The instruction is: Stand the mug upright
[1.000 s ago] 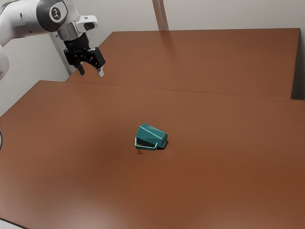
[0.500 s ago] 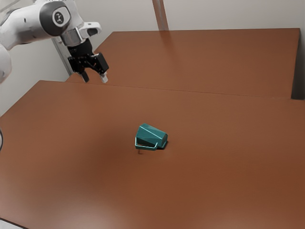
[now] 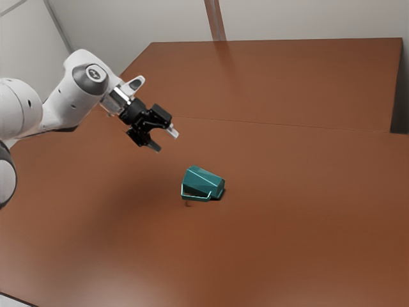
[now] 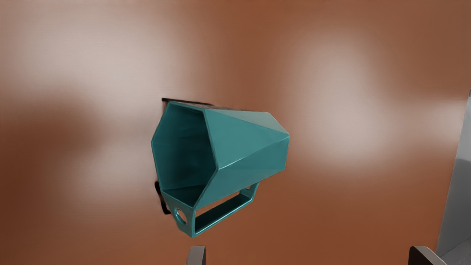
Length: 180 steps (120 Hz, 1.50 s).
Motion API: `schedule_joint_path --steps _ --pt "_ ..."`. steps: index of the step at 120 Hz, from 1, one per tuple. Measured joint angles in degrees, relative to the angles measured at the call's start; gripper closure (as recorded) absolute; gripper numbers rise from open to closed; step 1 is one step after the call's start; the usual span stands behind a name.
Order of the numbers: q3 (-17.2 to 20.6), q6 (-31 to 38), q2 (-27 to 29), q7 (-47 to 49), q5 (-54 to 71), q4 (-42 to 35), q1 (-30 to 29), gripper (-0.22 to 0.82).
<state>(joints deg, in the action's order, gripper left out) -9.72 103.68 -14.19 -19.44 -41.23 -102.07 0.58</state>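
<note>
The mug [image 3: 203, 184] lies on its side on the table [image 3: 287, 230], on the near side of the thin seam [image 3: 255, 122] and well in from the edges I can see. Its long axis runs flat along the wood, the narrow end [image 4: 279, 152] toward the exterior view's right and slightly toward me, the open mouth [image 4: 186, 158] the other way. So it isn't upright, and raising it is the job as things lie.

The handle [image 4: 224, 213] juts from the flank that faces the gripper [image 3: 167, 142]. From those fingertips the mug is a little way off, lower and toward the exterior view's right. The gripper stands wide open, its 2 fingers well apart with nothing between them, and it touches neither mug nor wood.

What matters most, to my eye, is how the fingers line up. In the wrist view, the line from 1 fingertip to the other runs roughly along the mug's length. Closing that way would mean end to end; to straddle the body, I'd expect the hand to turn about a quarter on its way down. Only 1 arm [image 3: 73, 99] is here, so it has the reach.
</note>
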Motion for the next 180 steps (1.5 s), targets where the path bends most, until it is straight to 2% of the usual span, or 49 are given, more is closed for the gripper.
schedule_joint_path --steps 16,52,99,103,120,133,153,180 --pt "0.1 2.1 -3.1 -2.4 -3.6 -0.3 0.0 0.0" --pt "1.7 7.8 -5.9 -6.3 -9.0 -4.1 0.0 0.0" --pt "3.5 9.3 -7.6 -10.7 -19.7 -8.4 0.0 0.01" --pt "3.5 9.3 -7.5 -11.0 -20.1 -8.5 0.0 0.05" --pt "3.6 9.2 -7.5 -12.3 -20.9 -8.6 0.0 0.43" --pt "3.6 9.1 -7.2 -13.2 -21.0 -8.5 0.0 0.6" --pt "3.6 8.2 -6.5 -14.2 -21.0 -8.3 0.0 0.72" --pt "3.6 6.7 -5.0 -15.1 -20.9 -8.6 0.1 0.75"
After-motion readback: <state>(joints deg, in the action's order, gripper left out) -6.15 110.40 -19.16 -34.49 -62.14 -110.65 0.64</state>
